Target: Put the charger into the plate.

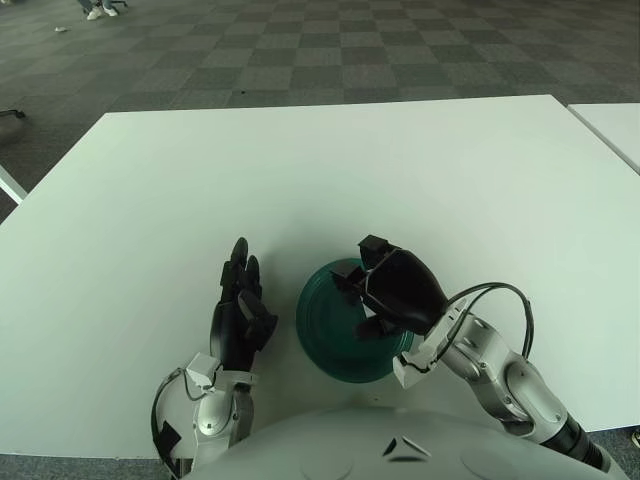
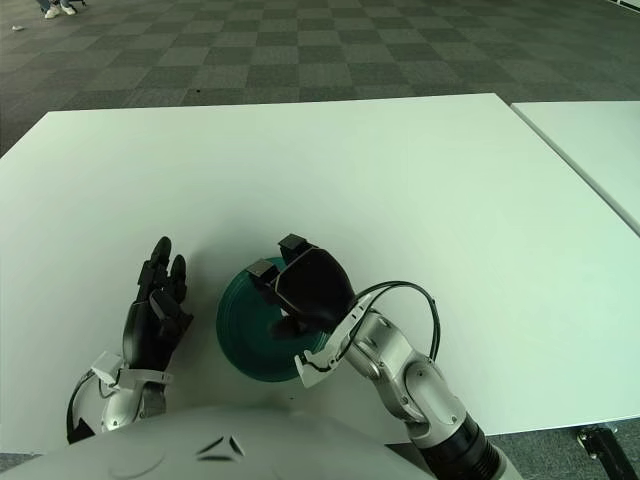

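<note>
Right hand: my right hand (image 1: pixel 385 290) hangs over the green plate (image 1: pixel 322 340), palm down, covering the plate's right half.
Right-hand grip: the fingers curl downward toward the dish, but I cannot tell whether they hold anything.
Charger: I see no charger on the table (image 1: pixel 330 170) or on the bare part of the plate; my guess is it sits under the right hand or in it.
Left hand: my left hand (image 1: pixel 240 315) shows just left of the plate, fingers straight and relaxed, holding nothing.
Risk, release: if I let go while the hand is off-centre, the charger could land on the rim and slide onto the table.
Risk, plate: a fingertip catching the rim on the way out could push or tip the plate.
Hidden: the plate's right part and everything beneath the palm.
Cut off: the table's near edge is behind my torso.
</note>
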